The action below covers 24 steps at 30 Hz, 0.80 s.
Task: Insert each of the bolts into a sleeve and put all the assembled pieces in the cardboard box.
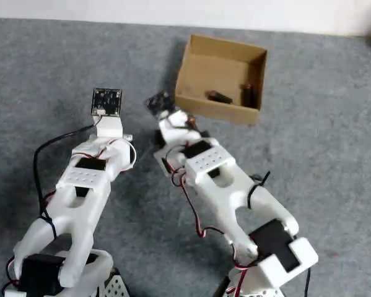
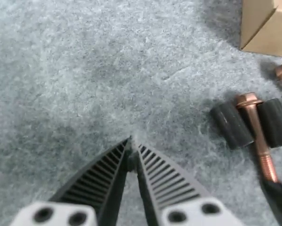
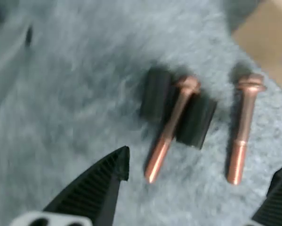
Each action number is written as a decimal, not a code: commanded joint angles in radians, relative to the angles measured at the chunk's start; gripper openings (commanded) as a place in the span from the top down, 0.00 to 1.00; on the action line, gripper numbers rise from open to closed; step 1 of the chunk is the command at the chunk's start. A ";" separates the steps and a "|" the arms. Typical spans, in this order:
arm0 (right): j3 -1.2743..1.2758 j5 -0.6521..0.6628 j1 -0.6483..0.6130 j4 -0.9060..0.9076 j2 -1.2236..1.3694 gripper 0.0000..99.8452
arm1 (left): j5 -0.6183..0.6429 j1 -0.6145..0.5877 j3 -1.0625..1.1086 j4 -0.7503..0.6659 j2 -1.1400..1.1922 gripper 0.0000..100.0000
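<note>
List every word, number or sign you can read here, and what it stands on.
No text is readable.
The cardboard box, bolts and sleeves show no print.
Any marking on the circuit board at an arm's tip is too small to read.

Soft, even light from above falls on the grey tabletop [image 1: 334, 136], moderately bright. The white arms [image 1: 86, 185] cast only faint, loose-edged shadows beside them. Inside the cardboard box [image 1: 222, 106] the floor sits in mild shade. In the right wrist view the 2 bolts [image 3: 171, 127] carry dull copper highlights along their shanks, each with a soft dark shadow close against it.
</note>
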 commanded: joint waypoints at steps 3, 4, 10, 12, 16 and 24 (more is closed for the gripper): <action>-0.062 -0.054 0.048 -0.071 0.028 0.59 | 0.008 -0.008 -0.048 -0.020 -0.007 0.99; -0.062 -0.055 0.062 -0.082 0.042 0.59 | 0.008 -0.008 -0.048 -0.020 -0.007 0.99; -0.062 -0.058 0.110 -0.154 0.131 0.59 | 0.008 -0.004 -0.050 -0.020 -0.007 0.99; -0.064 -0.058 0.108 -0.154 0.147 0.59 | 0.008 -0.004 -0.050 -0.020 -0.007 0.99; -0.064 -0.058 0.108 -0.154 0.156 0.59 | 0.008 -0.002 -0.050 -0.020 -0.007 0.99; -0.137 -0.058 0.096 -0.130 0.254 0.59 | 0.008 -0.002 -0.048 -0.018 -0.007 0.99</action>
